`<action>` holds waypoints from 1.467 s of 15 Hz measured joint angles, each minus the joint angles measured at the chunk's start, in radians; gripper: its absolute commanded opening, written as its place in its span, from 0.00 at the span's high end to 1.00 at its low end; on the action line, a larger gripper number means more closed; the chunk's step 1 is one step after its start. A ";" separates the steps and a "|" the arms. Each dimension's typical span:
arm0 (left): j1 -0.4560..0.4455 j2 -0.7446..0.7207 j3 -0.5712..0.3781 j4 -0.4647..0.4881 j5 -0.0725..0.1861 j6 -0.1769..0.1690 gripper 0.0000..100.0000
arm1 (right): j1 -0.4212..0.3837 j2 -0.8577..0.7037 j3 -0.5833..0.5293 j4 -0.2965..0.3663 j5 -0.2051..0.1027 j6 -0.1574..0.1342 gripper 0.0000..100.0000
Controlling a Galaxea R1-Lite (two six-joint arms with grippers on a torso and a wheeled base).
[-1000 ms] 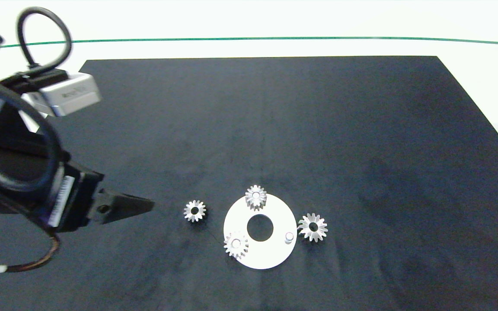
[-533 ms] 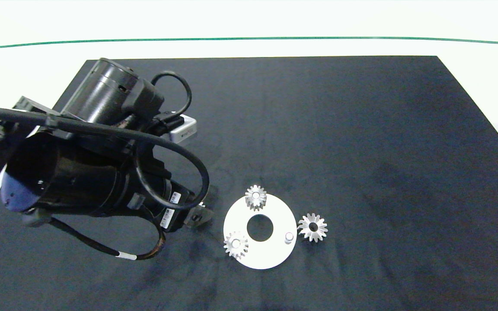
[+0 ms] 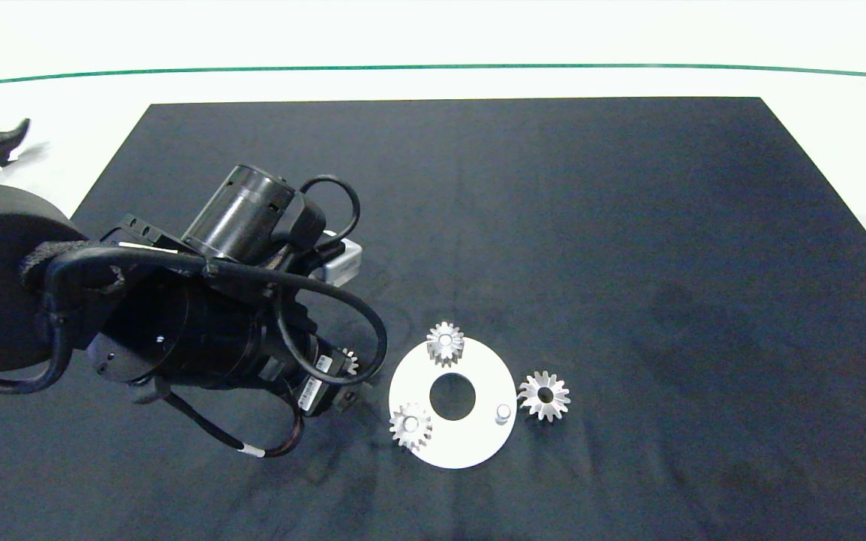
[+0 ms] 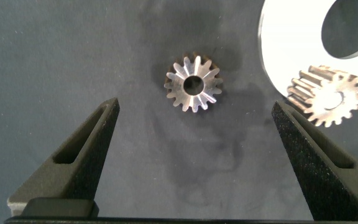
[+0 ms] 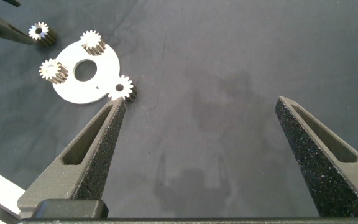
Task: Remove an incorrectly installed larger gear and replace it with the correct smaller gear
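Moved since before: left arm (image 3: 200, 330) had swung in from the bench's left edge and come down over the loose smaller gear (image 4: 192, 84), covering all but a sliver of it in the head view.
Left gripper (image 4: 194, 134): jaws stood wide apart and held nothing; the wrist view showed the smaller gear lying flat between and ahead of the two tips, touching neither.
Right gripper (image 5: 197, 121): jaws wide open and empty, parked well off to the right, out of the head view.
Step in hand: by my judgement, the pick-up of the replacement gear.
Doing it well: centre the jaws on the hole, lower until the tips flank the teeth, and close squarely across the gear so it does not skid on the mat (image 3: 628, 225).
Larger gear (image 3: 544, 395): already off the white disc (image 3: 478, 443), flat on the mat just beside its right edge, near the bare peg (image 3: 503, 411).
Look of the smaller gear: bright silver metal, short stubby teeth, round centre hole.
Other gears: two like it sat on pegs of the disc.
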 measured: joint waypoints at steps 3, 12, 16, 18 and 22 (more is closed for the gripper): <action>0.003 0.016 0.010 -0.036 0.004 0.000 0.00 | 0.000 0.001 0.005 0.000 0.001 0.000 0.00; 0.014 0.073 0.012 -0.069 0.048 0.000 0.01 | 0.000 0.005 0.007 0.000 0.001 0.000 0.00; 0.019 0.087 0.013 -0.069 0.053 -0.001 0.08 | 0.000 0.005 0.009 -0.001 0.001 0.000 0.00; 0.022 0.092 0.014 -0.069 0.054 -0.004 0.13 | 0.000 0.006 0.009 -0.001 0.001 0.000 0.00; 0.024 0.094 0.021 -0.069 0.054 -0.006 0.20 | 0.000 0.007 0.012 -0.001 0.001 0.000 0.00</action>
